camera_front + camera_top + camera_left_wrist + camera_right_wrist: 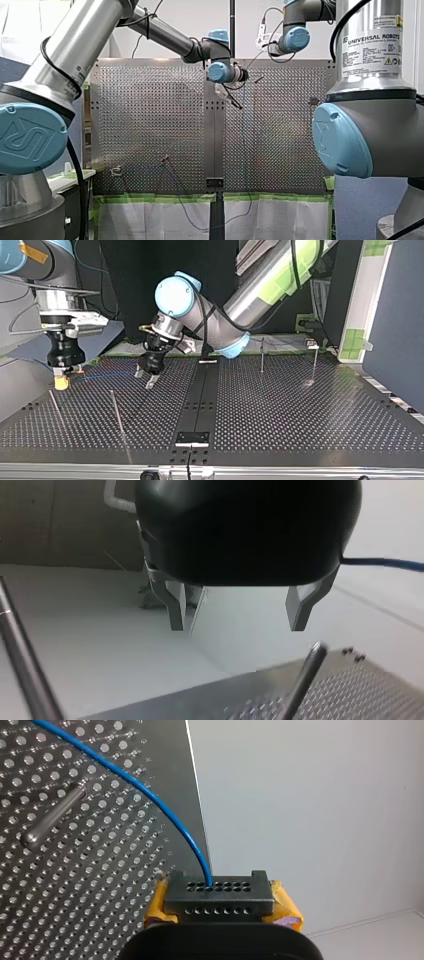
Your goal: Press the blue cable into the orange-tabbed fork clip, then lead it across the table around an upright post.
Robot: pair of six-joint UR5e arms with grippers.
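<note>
Because the blue cable (pixel 150 795) sits held in my right gripper (pixel 220 906), the step in hand looks like bringing it to the fork clip and pressing it in. Doing that well calls for keeping the wire low over the table (pixel 100 885) and lining it up with the clip's slot before pushing down. It also calls for enough slack that the pull does not drag the cable out of the grasp. I cannot make out the fork clip with any certainty in these views, so its exact place is unclear. The right gripper's yellow pads (pixel 287 909) are apart, with a black block full of holes gripped between them. The cable comes out of the block's holed face and curves away over the table, passing near a post (pixel 54 817). In the top view this gripper hangs just above the table at the view's left. My left gripper (pixel 237 622) is spread wide, with nothing between its metal fingers (pixel 176 610). It hovers over the table near the middle, with another post (pixel 305 680) just ahead. The cable passes off to one side, apart from it.
</note>
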